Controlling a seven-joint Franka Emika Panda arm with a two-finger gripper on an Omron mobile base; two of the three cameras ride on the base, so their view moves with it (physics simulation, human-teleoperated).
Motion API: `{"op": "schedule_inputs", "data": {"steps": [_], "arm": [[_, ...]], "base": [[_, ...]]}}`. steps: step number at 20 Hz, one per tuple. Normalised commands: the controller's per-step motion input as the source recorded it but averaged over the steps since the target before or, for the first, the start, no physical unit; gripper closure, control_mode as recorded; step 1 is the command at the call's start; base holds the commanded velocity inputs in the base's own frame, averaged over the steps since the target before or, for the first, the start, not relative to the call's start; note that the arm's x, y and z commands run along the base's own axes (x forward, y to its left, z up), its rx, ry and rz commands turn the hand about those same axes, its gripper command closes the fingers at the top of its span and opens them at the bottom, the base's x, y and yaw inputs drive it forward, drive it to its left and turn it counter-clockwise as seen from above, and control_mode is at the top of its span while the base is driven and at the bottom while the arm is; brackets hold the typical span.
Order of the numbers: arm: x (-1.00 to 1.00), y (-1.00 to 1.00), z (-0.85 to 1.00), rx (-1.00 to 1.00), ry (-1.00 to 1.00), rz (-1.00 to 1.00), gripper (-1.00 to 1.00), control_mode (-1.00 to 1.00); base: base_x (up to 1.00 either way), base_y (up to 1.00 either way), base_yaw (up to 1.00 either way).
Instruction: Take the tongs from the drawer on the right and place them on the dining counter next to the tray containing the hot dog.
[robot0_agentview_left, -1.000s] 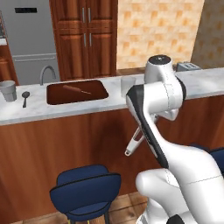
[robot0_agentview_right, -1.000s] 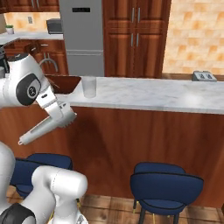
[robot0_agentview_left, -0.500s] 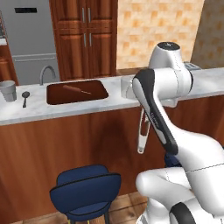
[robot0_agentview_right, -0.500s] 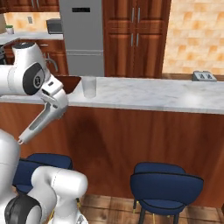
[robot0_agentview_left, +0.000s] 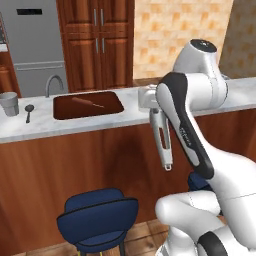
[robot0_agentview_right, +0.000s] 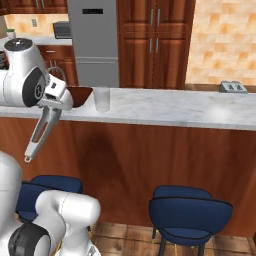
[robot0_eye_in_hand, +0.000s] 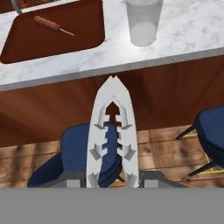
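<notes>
White tongs hang from the closed jaws of the gripper, tips pointing down in front of the wood panel. Over the last second the arm has lifted them slightly and turned them to hang more steeply in front of the dining counter. In the hand view, upper left, the tray with the hot dog lies close ahead, so the placing looks near.

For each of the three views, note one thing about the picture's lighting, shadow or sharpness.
Left base view: a dark soft shadow on the dining counter front, left of the hanging tongs. Right base view: the same dark patch on the wood front, and marble with a bright glare spot on the right. Hand view: the tongs close up look jagged and blocky; the glass shows a pale highlight.
</notes>
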Motion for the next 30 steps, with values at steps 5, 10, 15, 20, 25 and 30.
{"op": "schedule_inputs", "data": {"steps": [5, 10, 15, 20, 25, 30], "arm": [[0.20, 0.49, 0.27, -0.03, -0.07, 0.14, 1.00, -1.00], [0.17, 0.00, 0.00, 0.00, 0.01, 0.00, 1.00, -1.00], [0.66, -0.07, 0.00, 0.00, 0.09, 0.00, 1.00, -1.00], [0.83, -0.04, 0.02, 0.00, 0.09, 0.00, 1.00, -1.00], [0.76, 0.13, 0.12, -0.05, 0.14, 0.00, 1.00, -1.00], [0.33, 0.09, 0.00, -0.15, 0.14, 0.00, 1.00, -1.00]], "base": [[0.00, 0.00, 0.00], [0.00, 0.00, 0.00], [0.00, 0.00, 0.00], [0.00, 0.00, 0.00], [0.00, 0.00, 0.00], [0.00, 0.00, 0.00]]}}
